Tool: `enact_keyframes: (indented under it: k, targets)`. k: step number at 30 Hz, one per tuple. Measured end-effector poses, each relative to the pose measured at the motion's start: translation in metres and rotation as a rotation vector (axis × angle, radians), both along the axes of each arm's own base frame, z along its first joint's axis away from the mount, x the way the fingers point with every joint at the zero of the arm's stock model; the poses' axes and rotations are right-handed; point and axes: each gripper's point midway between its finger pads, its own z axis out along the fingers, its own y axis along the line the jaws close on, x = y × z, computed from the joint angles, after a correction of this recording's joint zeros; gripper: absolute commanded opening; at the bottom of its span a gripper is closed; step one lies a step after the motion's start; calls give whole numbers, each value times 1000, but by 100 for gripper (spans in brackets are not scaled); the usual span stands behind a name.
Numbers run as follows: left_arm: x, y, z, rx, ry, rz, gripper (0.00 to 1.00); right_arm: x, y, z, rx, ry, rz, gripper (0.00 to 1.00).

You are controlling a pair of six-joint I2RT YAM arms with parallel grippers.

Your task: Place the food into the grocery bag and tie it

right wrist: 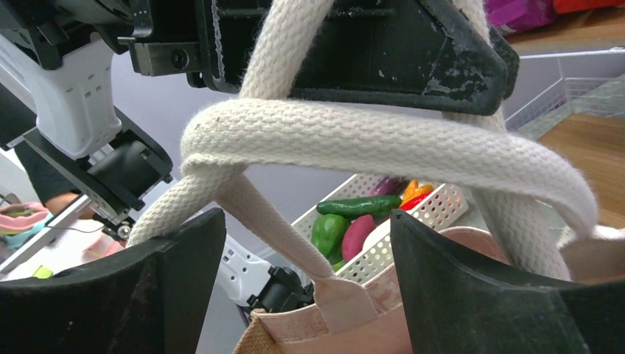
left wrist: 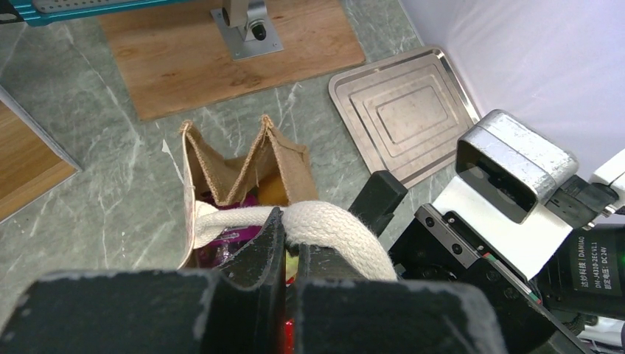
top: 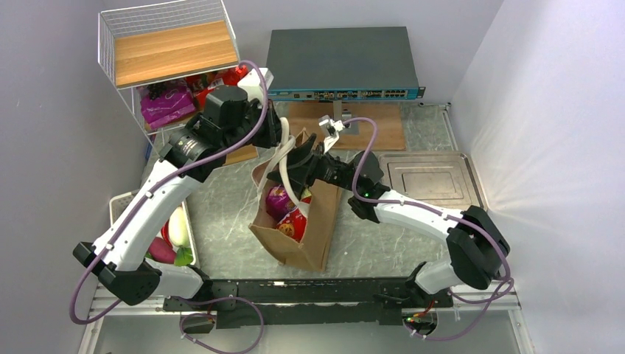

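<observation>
**A:** What does the overhead view show?

**B:** A tan paper bag stands open on a grey marble tabletop, between the two arms. Inside it lie a purple piece and a red packet. The left pincer and right pincer meet just above the bag's mouth, at its cream handle. A white basket sits well to the left of the bag, and a metal tray lies to the right of it.

**A:** And the left wrist camera?

**B:** It looks down past the left pincer, whose jaws are clamped tight on the thick woven handle. The bag is directly below with its open mouth facing the camera, and the tray is beyond it to the right.

**A:** The right wrist camera?

**B:** The right pincer has its jaws spread wide — nothing is gripped. A strap of the handle passes between the black fingers and wraps into a loop above them, under the left pincer. The bag's rim shows below — the basket of vegetables is behind it.
</observation>
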Motion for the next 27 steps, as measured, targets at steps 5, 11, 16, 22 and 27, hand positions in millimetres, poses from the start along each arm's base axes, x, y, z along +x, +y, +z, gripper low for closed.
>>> enact_keyframes:
  k: [5, 11, 16, 22, 27]
  targets:
    - [0, 0, 1, -3, 0, -2, 0, -2, 8, 5, 34, 16, 30, 84]
    - [0, 1, -1, -3, 8, 0, 0, -5, 19, 8, 50, 34, 63, 83]
    - [1, 1, 0, -25, 19, 11, 0, -5, 25, 16, 77, 45, 69, 82]
    - [4, 10, -4, -46, 19, 60, 0, -2, 43, 18, 124, 91, 107, 77]
    - [9, 19, 1, -49, -11, 92, 0, -1, 55, 24, 173, 110, 159, 69]
